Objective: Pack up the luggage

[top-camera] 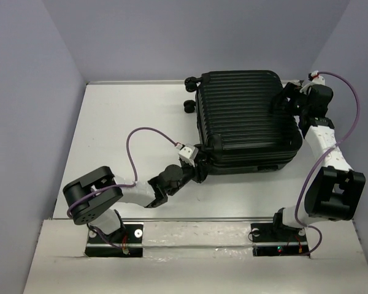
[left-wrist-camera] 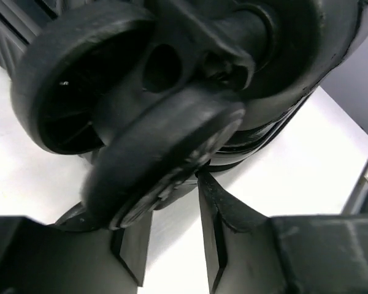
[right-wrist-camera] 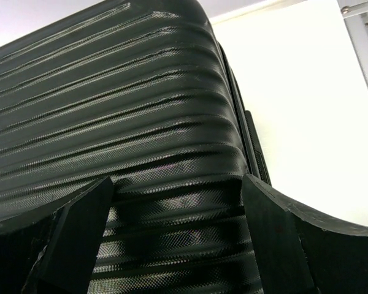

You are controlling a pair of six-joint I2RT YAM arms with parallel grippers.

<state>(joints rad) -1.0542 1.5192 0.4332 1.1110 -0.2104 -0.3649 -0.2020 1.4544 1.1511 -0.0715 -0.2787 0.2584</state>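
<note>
My left pincer (left-wrist-camera: pixel 172 226) sits at the near-left corner of the luggage (top-camera: pixel 245 116). Its fingers are a narrow gap apart, with bare table (top-camera: pixel 122 122) showing between them and nothing gripped. A caster wheel (left-wrist-camera: pixel 165 159) hangs right over the tips, but I cannot tell whether it touches them. My right pincer (right-wrist-camera: pixel 178 202) is spread wide against the right side of the ribbed shell, with nothing clamped. Whether its pads press the shell I cannot tell.

The caster is my main worry. It swivels and rolls, so a push from the left tips may only spin it aside, and my fingers could slip past or wedge beneath the case. On the right, the shell is glossy and far broader than my jaws, so closing there would likely skid along the ribs rather than hold. If one arm pushes harder than the other, the case could pivot on the smooth table.

The luggage is a black hard-shell suitcase lying flat on the far right part of the table. It is shut, with ribs running across its top face, rounded corners and its wheels on the left side.
</note>
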